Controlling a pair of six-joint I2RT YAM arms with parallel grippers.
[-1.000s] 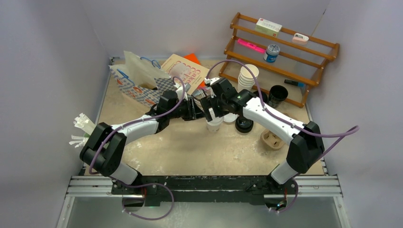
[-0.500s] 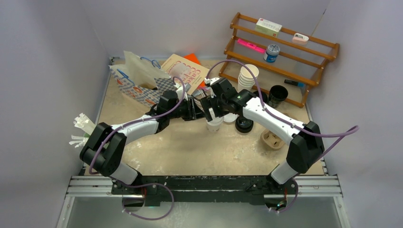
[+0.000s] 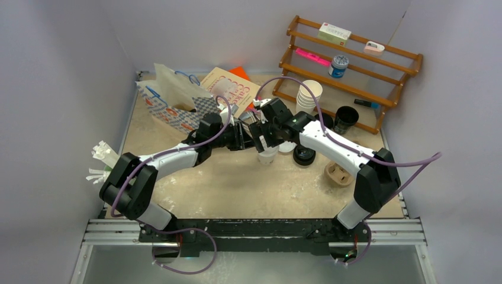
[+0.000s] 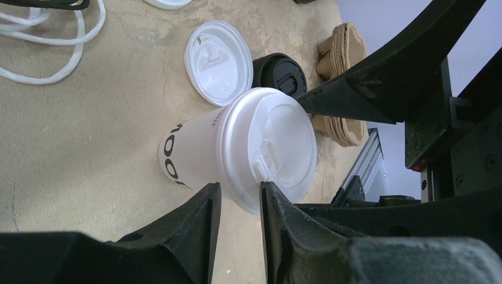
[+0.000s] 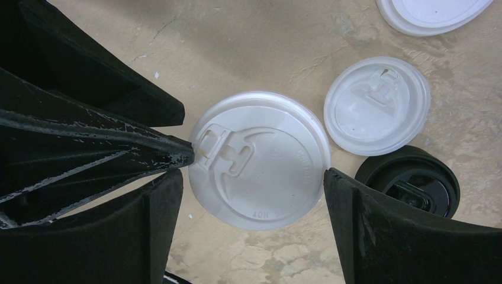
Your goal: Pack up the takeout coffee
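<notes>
A white paper coffee cup with a white lid stands mid-table. My left gripper is partly open at the lid's rim, one finger over the sip tab and one under the edge. Directly above the cup, my right gripper is open, its fingers straddling the lid with a gap on the left side. The black cup with a black lid stands just beyond. A loose white lid lies flat between the two cups.
A brown cardboard cup carrier sits right of the black cup. Behind are a stack of lidless white cups, an open black cup and a wooden rack. A patterned bag and a book lie back left.
The right arm's elbow has shifted slightly left and its jaws have narrowed a little around the lid. The left arm and the cup have not moved.
</notes>
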